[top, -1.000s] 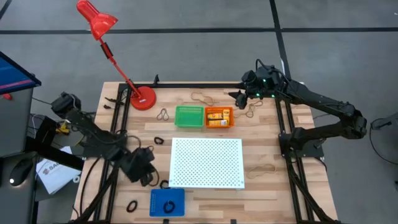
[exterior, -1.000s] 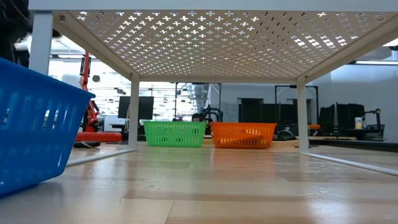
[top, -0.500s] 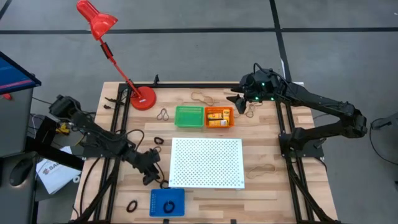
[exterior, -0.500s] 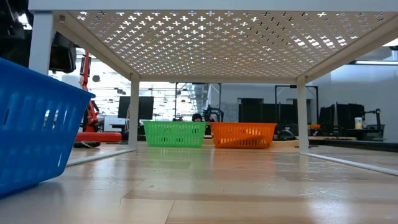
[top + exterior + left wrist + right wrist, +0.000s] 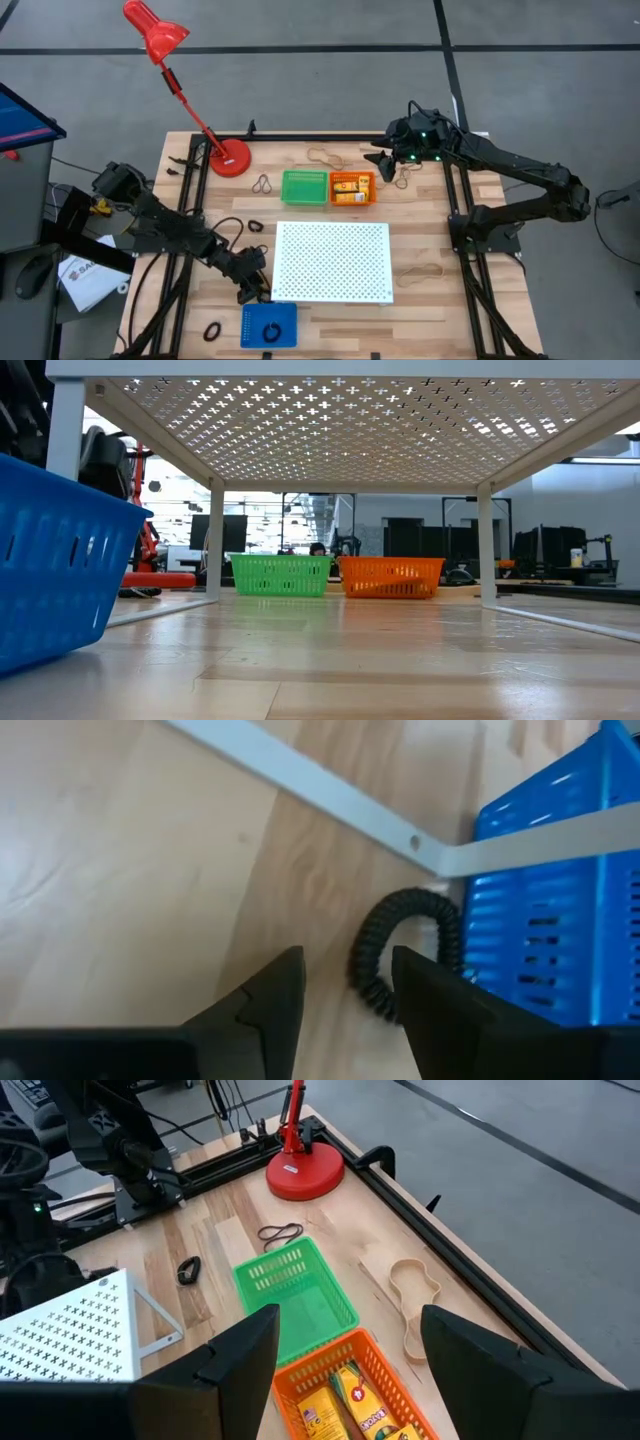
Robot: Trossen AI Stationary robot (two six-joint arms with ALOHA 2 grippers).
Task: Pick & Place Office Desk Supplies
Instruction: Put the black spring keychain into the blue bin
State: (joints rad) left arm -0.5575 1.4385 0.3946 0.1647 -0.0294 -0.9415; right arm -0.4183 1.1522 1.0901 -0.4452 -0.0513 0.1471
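The left gripper [image 5: 253, 288] has moved toward the blue basket [image 5: 268, 325], fingers [image 5: 270, 1000] parted, above a black coiled loop [image 5: 385, 955] lying beside the basket. The right gripper [image 5: 384, 163], fingers spread wide, hovers beside the orange basket [image 5: 352, 189] of yellow-orange blocks [image 5: 355, 1405].
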